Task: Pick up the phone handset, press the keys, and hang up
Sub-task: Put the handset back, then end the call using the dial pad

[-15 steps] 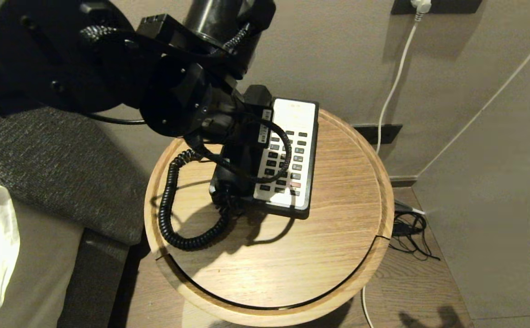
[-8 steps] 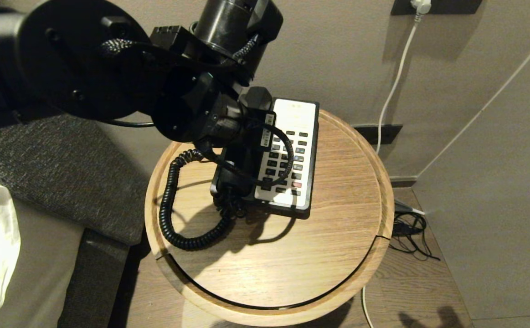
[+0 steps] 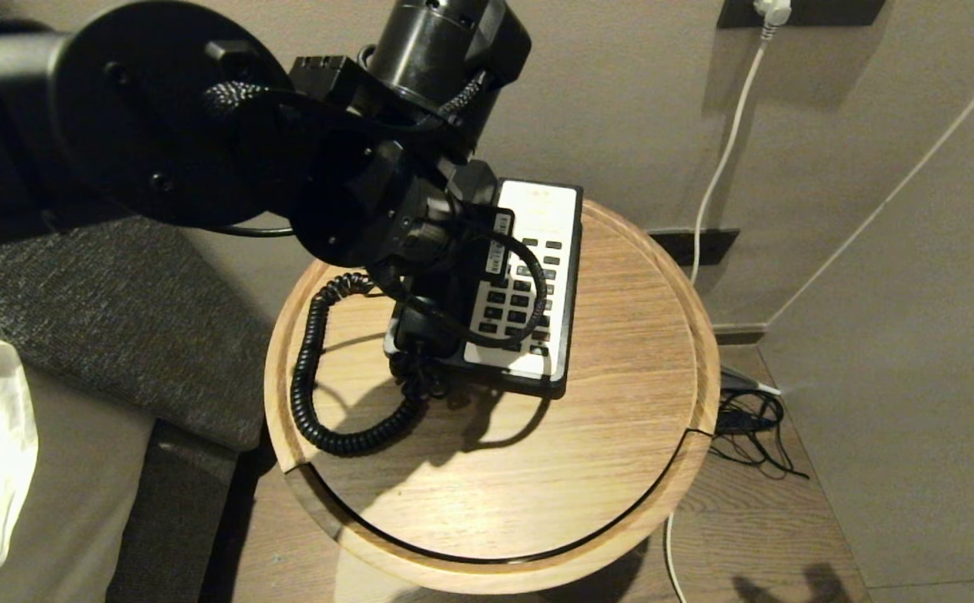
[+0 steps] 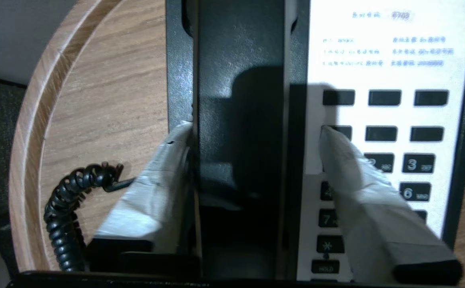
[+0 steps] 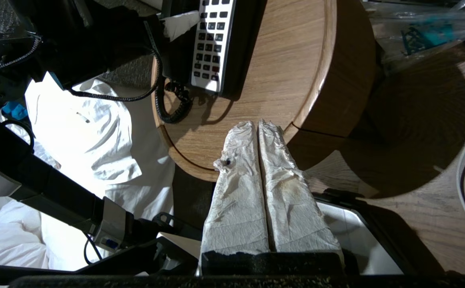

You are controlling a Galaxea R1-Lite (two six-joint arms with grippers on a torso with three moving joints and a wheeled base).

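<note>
Left gripper (image 4: 256,132) jaws wide, straddling the glossy black phone handset (image 4: 240,100) seated in the phone base (image 3: 528,285), 11 o'clock on round wooden table (image 3: 604,469). Right gripper (image 5: 257,125) pressed closed, idle.

head: high, looking down | left wrist: close over phone base (image 4: 388,60) | right wrist: farther back — shared: base

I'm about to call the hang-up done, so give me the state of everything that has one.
Glossy black plastic phone handset: lying in the cradle, between the spread fingers.
Black-and-white phone base: flat on the round wooden table.
Black coiled cord: slack, looped on the table.
Left gripper: open, straddling the handset.
Right gripper: shut, empty, off the table's edge.
</note>
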